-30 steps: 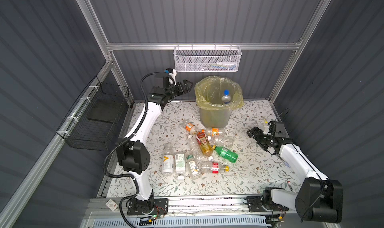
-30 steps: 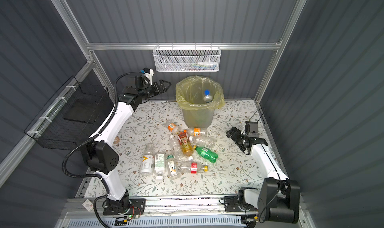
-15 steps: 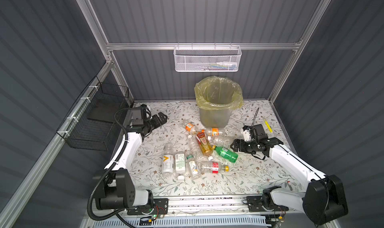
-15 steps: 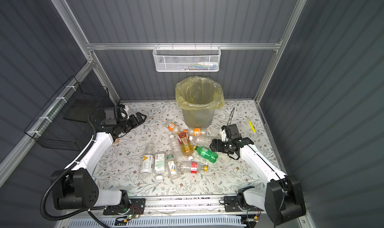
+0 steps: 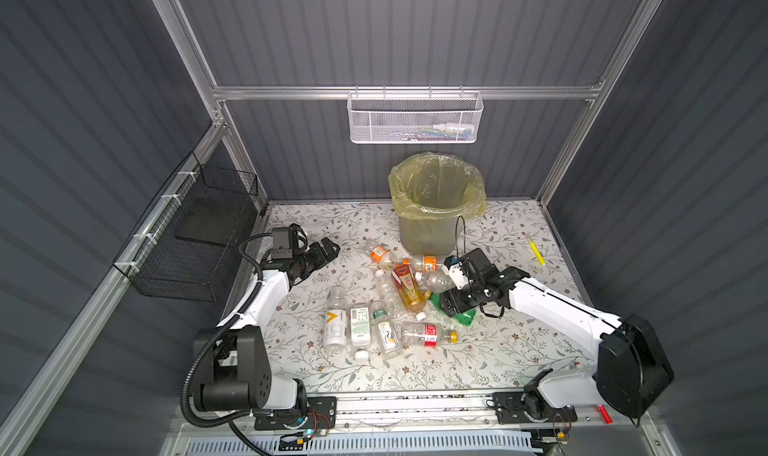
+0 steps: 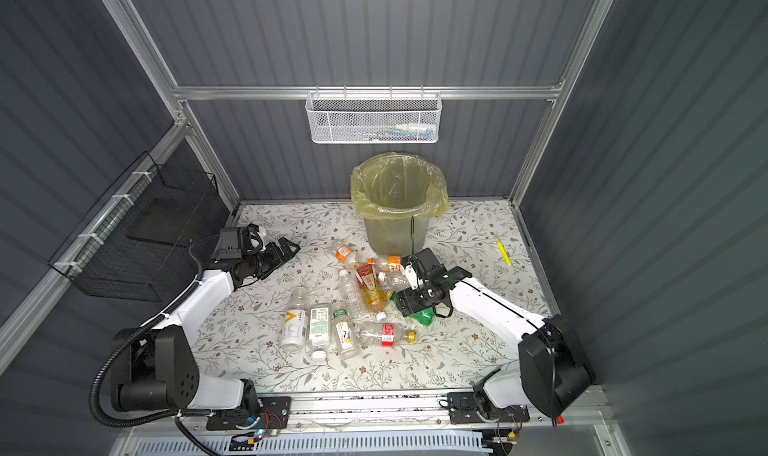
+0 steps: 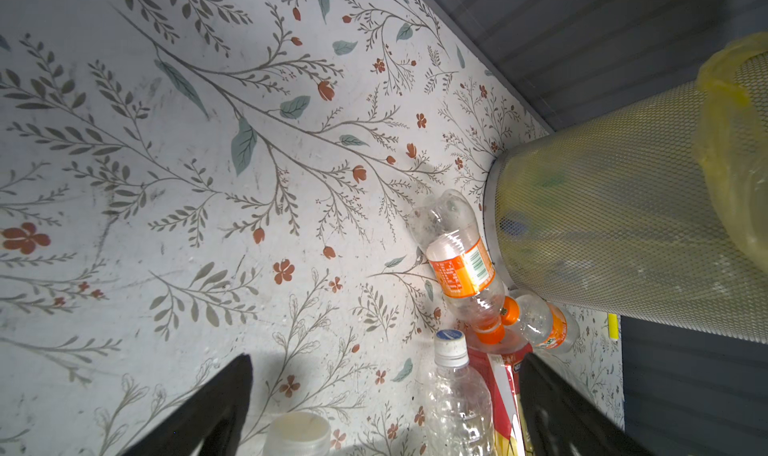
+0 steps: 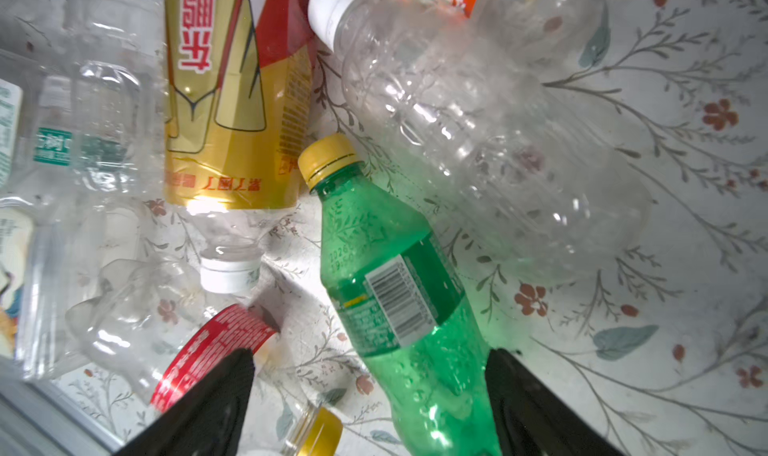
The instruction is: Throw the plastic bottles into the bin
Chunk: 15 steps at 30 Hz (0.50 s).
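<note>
Green plastic sits in the gap of the right gripper (image 8: pixel 370 356). The green bottle (image 8: pixel 395 283), capped in yellow, lies on its side on the floral mat (image 5: pixel 498 350). The black fingers (image 8: pixel 208 400) stand wide to either side of its lower body and are not closed on it. One finger is close to the bottle's side and the other is clearly apart from it.

In both top views this gripper hangs low at the right edge of the plastic bottles (image 5: pixel 390 304), a loose pile in the middle of the mat. Just beside the green bottle lies an amber bottle (image 5: pixel 407 287) with a red and gold label. Two orange-labelled bottles (image 7: pixel 461 258) lie at the foot of the bin (image 5: pixel 432 229), the nearer one touching its wall.

The bin stands upright at the back of the mat, its yellow bag folded over the rim.

The left gripper (image 5: pixel 328 248) hovers over bare mat to the left of the pile, its jaws wide apart and holding nothing.

A yellow pen (image 5: pixel 535 250) lies well apart on the right.
</note>
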{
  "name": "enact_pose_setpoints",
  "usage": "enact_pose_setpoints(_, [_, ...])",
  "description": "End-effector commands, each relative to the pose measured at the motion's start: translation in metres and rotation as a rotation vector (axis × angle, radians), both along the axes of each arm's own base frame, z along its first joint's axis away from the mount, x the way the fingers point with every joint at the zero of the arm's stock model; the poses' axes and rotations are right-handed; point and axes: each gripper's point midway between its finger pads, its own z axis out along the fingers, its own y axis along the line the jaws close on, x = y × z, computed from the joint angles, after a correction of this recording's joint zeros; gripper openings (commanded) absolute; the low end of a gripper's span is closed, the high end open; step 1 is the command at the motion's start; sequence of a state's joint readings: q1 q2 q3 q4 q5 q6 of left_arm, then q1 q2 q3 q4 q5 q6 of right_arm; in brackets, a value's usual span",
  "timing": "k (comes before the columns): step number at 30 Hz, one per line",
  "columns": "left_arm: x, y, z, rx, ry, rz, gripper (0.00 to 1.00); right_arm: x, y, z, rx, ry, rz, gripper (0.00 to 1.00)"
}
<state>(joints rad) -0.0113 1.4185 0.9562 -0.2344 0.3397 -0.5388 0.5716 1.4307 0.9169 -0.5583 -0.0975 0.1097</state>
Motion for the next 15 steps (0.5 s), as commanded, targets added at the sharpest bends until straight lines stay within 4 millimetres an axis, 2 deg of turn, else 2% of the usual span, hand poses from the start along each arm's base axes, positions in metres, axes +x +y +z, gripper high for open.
enact_pose_setpoints(1, [0.002, 0.002, 0.000, 0.008, -0.012, -0.001, 1.00, 0.000, -0.004, -0.011, -0.106, 0.001, 0.054, 0.89])
enact_pose_setpoints(9, [0.003, 0.002, -0.001, 0.017, -0.014, -0.009, 1.00, -0.006, -0.003, -0.034, -0.174, 0.051, 0.079, 0.86])
enact_pose_setpoints(15, [0.001, 0.002, -0.006, 0.014, -0.006, -0.006, 1.00, -0.010, -0.005, -0.042, -0.201, 0.083, 0.073, 0.73])
